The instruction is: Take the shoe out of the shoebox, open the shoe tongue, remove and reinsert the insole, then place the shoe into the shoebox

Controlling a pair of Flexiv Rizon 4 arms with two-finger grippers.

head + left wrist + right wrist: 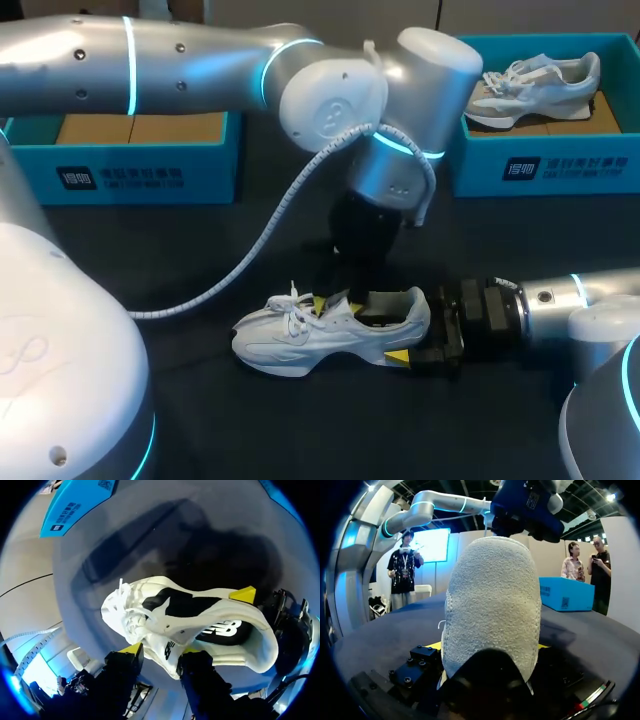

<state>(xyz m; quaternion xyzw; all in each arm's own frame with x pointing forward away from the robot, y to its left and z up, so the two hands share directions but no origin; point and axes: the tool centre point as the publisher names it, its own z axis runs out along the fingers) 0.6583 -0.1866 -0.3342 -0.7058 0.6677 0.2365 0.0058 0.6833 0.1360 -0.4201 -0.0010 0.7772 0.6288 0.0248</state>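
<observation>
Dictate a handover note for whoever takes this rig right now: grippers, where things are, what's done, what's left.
Right gripper: shut on the shoe at its heel, on the table.
Left gripper: at the tongue, grip unclear.
Insole lies inside the shoe.
Shoebox beneath the left arm shows no shoe; other shoebox holds a second shoe.
Done: shoe out.
Left: open tongue, insole out and back unless already done, shoe into shoebox.

Overhead head view; both wrist views face the shoe [300, 340] closely.
</observation>
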